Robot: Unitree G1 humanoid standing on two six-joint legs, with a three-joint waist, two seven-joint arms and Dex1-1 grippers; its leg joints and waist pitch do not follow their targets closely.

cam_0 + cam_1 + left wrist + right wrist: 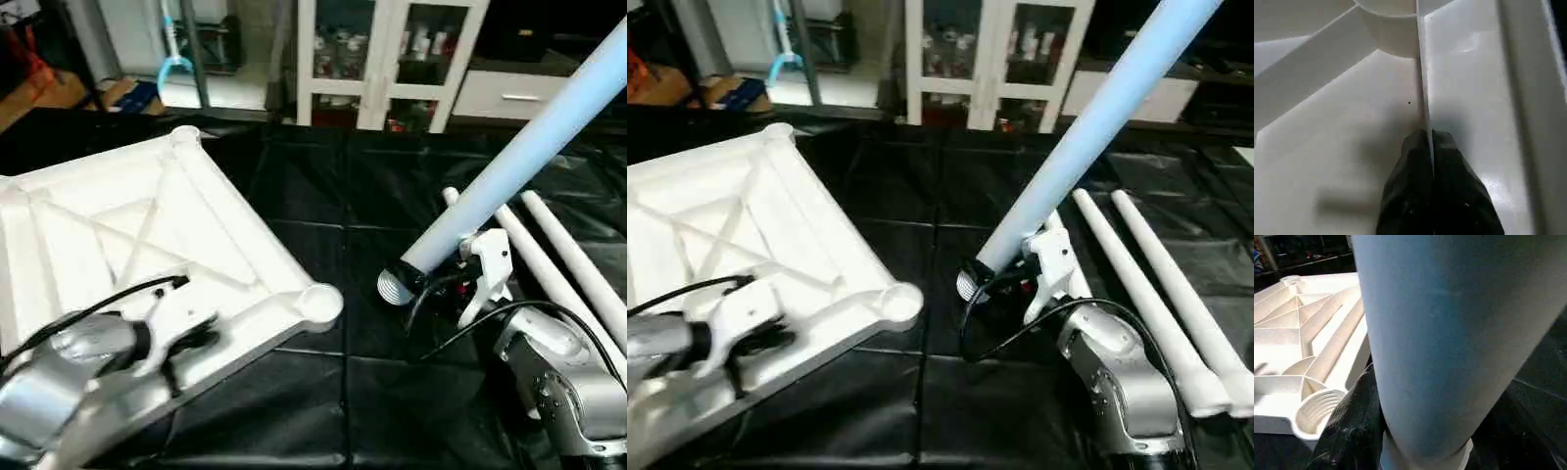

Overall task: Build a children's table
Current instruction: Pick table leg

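The tabletop (147, 245) is lying upside down on the left half of the black cover (343, 411), ribs up, with one round corner socket (318, 304) pointing toward the middle. The left gripper (1431, 147) is clamped tight on a thin upright rib (1422, 83) inside the tabletop, close to its near edge, fingers pinched right onto it. On the right, a leg (529, 147) is gripped by the right gripper (460, 269) near its threaded end, jaws about half open around the tube. The leg is tilted, its far end raised up and away to the right, its threaded tip (395, 288) held low, near the socket but clearly apart from it. Three more legs (1156, 284) are laid side by side on the cover, further right.
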